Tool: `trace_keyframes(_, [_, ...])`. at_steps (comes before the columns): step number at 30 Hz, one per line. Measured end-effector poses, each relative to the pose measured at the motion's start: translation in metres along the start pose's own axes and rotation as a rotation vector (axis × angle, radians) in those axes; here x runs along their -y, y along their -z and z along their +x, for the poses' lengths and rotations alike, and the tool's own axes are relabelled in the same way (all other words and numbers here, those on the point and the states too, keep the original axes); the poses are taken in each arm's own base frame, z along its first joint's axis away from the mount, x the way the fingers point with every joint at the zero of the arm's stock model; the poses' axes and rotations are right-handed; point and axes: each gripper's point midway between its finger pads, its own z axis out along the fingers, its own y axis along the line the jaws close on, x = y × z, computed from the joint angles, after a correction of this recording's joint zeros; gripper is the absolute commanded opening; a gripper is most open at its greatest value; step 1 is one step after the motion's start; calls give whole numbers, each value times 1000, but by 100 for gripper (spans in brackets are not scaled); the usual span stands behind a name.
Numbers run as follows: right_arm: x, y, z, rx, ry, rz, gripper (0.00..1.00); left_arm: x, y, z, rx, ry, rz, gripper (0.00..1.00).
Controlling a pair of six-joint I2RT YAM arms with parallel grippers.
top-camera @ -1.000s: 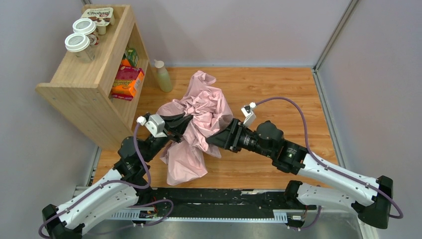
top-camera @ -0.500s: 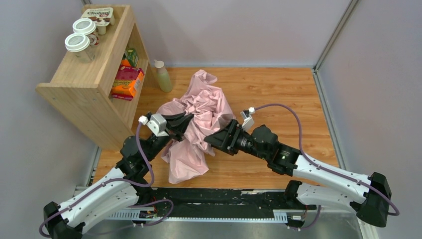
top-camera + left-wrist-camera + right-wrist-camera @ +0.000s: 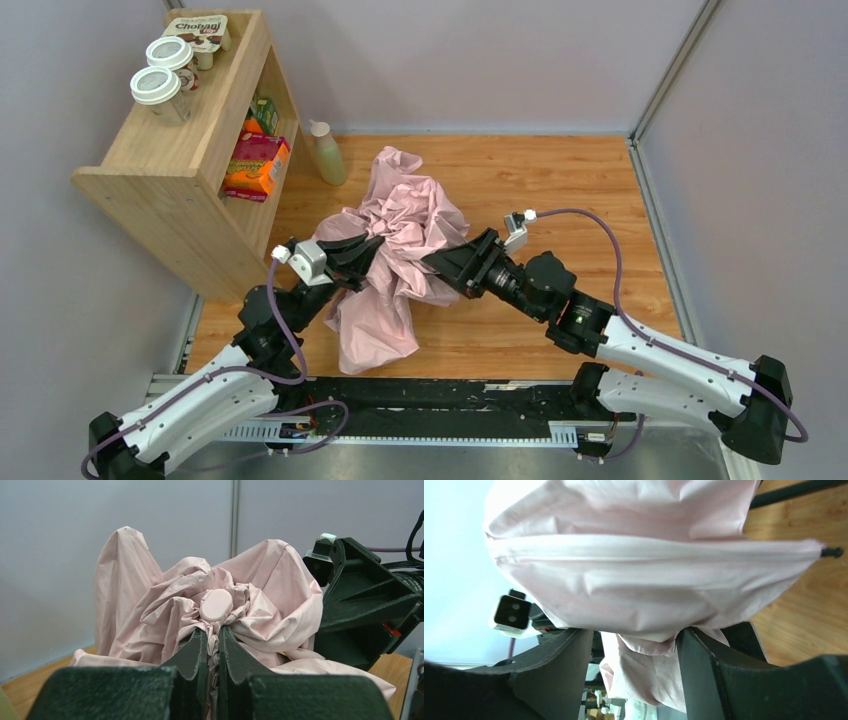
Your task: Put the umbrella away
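Pink, crumpled umbrella (image 3: 400, 250) cloth bunches softly. I see my left gripper (image 3: 212, 640) pinching one fold. The right gripper (image 3: 631, 636) gapes around another.

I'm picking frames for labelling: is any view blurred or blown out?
Top view: evenly lit, umbrella sharp. Left wrist: fabric crisp, left hand soft up close. Right wrist: wall blown out pale, right hand dark and blurry.
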Motion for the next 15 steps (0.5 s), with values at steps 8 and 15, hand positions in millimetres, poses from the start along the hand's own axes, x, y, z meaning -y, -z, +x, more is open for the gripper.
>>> trace_keyframes(8, [-6, -7, -9, 22, -7, -49, 21, 0, 2, 0, 15, 15, -1, 0])
trace_keyframes(15, [-38, 23, -19, -26, 35, -218, 0, -10, 9, -1, 40, 17, -63, 0])
